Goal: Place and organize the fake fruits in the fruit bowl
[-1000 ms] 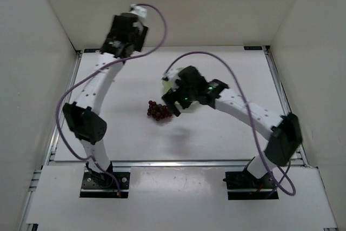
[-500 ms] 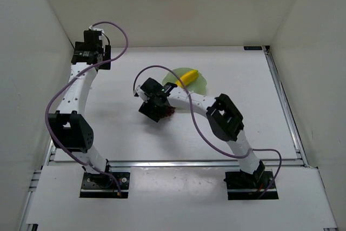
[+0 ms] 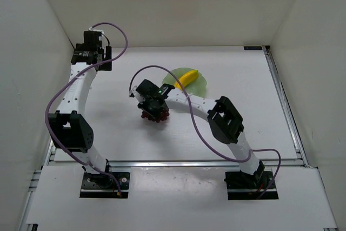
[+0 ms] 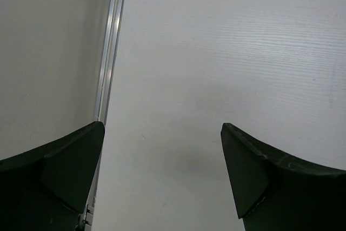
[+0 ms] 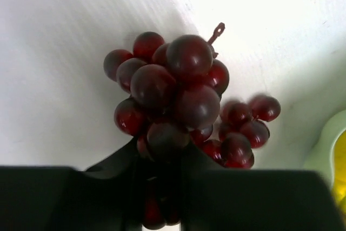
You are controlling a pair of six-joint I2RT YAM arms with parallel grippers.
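Note:
A dark purple-red grape cluster [image 5: 178, 101] fills the right wrist view, and my right gripper [image 5: 162, 158] is shut on its lower grapes. From above, the grapes [image 3: 155, 116] show just under my right gripper [image 3: 153, 109] at the table's middle. The pale green fruit bowl [image 3: 198, 84] lies behind and to the right, with the yellow banana [image 3: 187, 78] lying in it; a sliver of the bowl [image 5: 324, 150] shows at the right edge of the wrist view. My left gripper [image 4: 162, 150] stands open over bare table at the far left, also seen from above as the left gripper [image 3: 92, 53].
White walls enclose the table on three sides. A metal rail [image 4: 111, 47] runs along the left table edge beside my left gripper. A purple cable [image 3: 157, 71] loops over the right arm near the bowl.
My right gripper has come down to the left onto the grapes and shut on them. The left arm swung out to the far left corner and now holds still.

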